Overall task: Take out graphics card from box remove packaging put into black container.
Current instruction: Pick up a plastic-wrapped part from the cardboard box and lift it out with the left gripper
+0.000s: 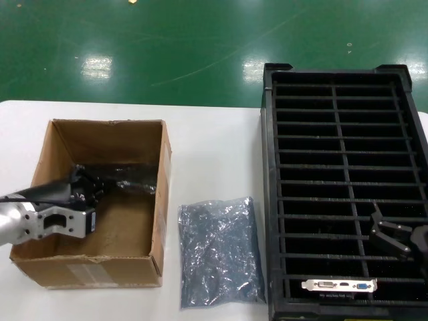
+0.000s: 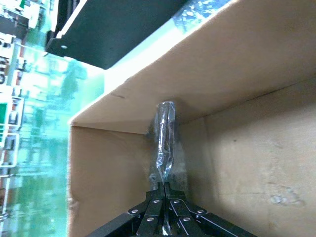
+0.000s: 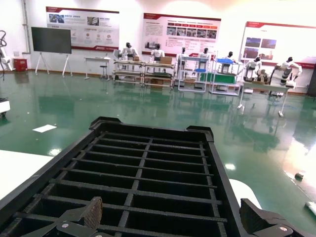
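Note:
The brown box (image 1: 158, 200) stands at the table's left. Inside it my left gripper (image 1: 81, 184) is shut on the edge of a shiny packaging bag (image 1: 127, 179) that stands on edge against the far wall. In the left wrist view the jaws (image 2: 165, 187) pinch that crinkly bag (image 2: 165, 140); its contents are hidden. Another flat grey-blue bag (image 1: 217, 253) lies on the table between the box and the black container (image 1: 270, 167). A bare graphics card (image 1: 339, 285) stands in the container's nearest slot. My right gripper (image 1: 389, 232) hangs open above the container (image 3: 143, 173), fingers (image 3: 93, 213) wide apart.
The white table (image 1: 214, 154) ends at a green floor beyond. Cardboard walls (image 2: 256, 64) close in round my left gripper, and the container's dark side (image 2: 113, 29) shows above the box rim. The container's other slots hold nothing.

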### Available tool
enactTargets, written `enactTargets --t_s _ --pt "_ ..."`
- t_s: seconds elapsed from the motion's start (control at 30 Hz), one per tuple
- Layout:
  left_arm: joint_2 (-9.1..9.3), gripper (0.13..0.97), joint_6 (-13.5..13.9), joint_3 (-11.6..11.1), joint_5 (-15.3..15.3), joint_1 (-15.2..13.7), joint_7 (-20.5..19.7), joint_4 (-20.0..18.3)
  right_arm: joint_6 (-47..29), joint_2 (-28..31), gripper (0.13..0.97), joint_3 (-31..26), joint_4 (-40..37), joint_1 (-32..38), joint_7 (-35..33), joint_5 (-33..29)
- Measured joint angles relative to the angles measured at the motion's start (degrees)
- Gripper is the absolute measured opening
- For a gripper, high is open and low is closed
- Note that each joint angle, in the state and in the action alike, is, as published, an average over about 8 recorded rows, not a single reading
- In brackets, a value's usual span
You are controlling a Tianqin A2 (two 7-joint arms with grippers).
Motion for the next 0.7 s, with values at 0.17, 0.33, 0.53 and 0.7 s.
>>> enactTargets --t_s 0.17,0.33,0.53,0.7 --pt "-1.63 0.145 -1.23 -0.93 0.12 1.33 -0.88 -3.61 0.00 0.00 0.966 0.00 0.00 0.00 0.00 0.00" --pt "-3.60 0.142 -2.32 -1.95 0.54 2.89 -2.44 -7.96 0.00 0.00 0.966 0.00 0.00 0.00 0.00 0.00" --pt "-6.25 0.140 -3.38 -3.19 1.56 4.94 -4.74 -13.31 0.00 0.00 0.966 0.00 0.00 0.00 0.00 0.00" --pt "-8.60 0.140 -4.14 -4.47 2.34 6.91 -6.82 -17.79 0.00 0.00 0.966 0.00 0.00 0.00 0.00 0.00"
